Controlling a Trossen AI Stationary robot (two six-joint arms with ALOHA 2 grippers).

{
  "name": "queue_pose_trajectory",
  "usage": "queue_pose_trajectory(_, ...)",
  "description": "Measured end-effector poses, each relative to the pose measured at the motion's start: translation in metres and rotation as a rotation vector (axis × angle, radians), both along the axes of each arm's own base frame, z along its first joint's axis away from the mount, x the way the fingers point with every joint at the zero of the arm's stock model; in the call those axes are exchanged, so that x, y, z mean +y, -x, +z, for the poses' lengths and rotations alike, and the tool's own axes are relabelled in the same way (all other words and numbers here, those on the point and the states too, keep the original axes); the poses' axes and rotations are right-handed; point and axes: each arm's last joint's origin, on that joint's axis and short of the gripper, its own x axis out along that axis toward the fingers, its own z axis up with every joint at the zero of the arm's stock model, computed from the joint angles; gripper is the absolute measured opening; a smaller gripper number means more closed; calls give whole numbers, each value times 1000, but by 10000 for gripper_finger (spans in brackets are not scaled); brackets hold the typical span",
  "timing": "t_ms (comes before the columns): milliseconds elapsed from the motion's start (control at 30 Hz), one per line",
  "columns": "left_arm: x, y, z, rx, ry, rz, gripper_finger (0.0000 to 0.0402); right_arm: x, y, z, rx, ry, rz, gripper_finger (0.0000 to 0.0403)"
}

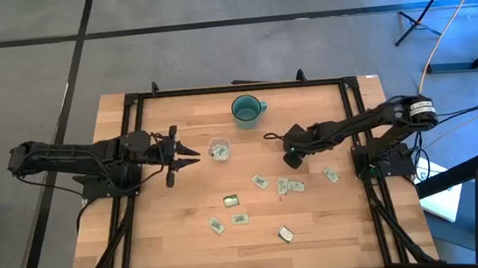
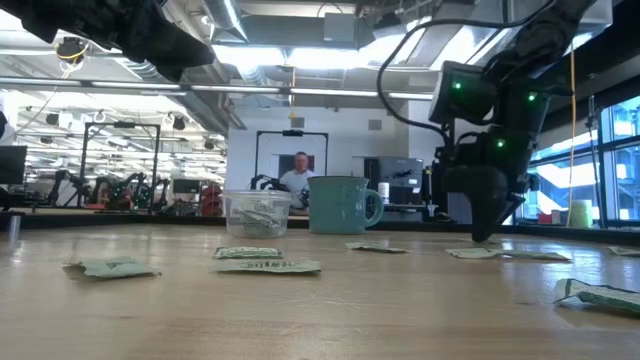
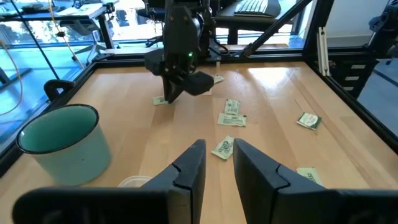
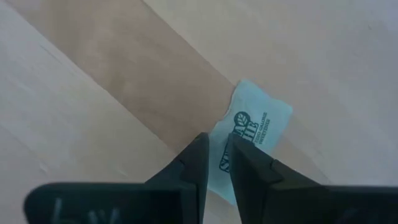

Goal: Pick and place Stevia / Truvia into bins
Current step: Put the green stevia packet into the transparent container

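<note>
Right gripper (image 4: 213,163), fingertips down on the table and nearly closed over one end of a Stevia packet (image 4: 249,140), whose long axis runs away from the fingers (grip unconfirmed). Left gripper (image 3: 216,163) hovers slightly parted beside the clear bin (image 1: 219,150).

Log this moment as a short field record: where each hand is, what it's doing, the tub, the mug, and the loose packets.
right hand: down at the table, fingers closing around the edge of one green-and-white packet
left hand: hovering beside the clear tub, open, empty
tub contents: a few packets already inside
teal mug: upright, behind the tub, not involved
loose packets: about eight scattered on the wooden table, mostly nearer the front
person: seated in the far background in the low view
</note>
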Motion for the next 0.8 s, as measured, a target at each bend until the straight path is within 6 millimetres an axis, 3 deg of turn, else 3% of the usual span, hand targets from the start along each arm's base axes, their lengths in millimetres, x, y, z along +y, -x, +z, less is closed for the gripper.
queue_pose_trajectory(233, 0, 0, 0, 0, 0, 0, 77, 0, -1, -8, 23, -20, -50, 64)
queue_pose_trajectory(600, 0, 0, 0, 1, 0, 0, 77, 0, -1, -8, 35, -2, -11, 5)
queue_pose_trajectory(800, 0, 0, 0, 1, 0, 0, 77, 0, 2, 1, 0, 6, 8, 2)
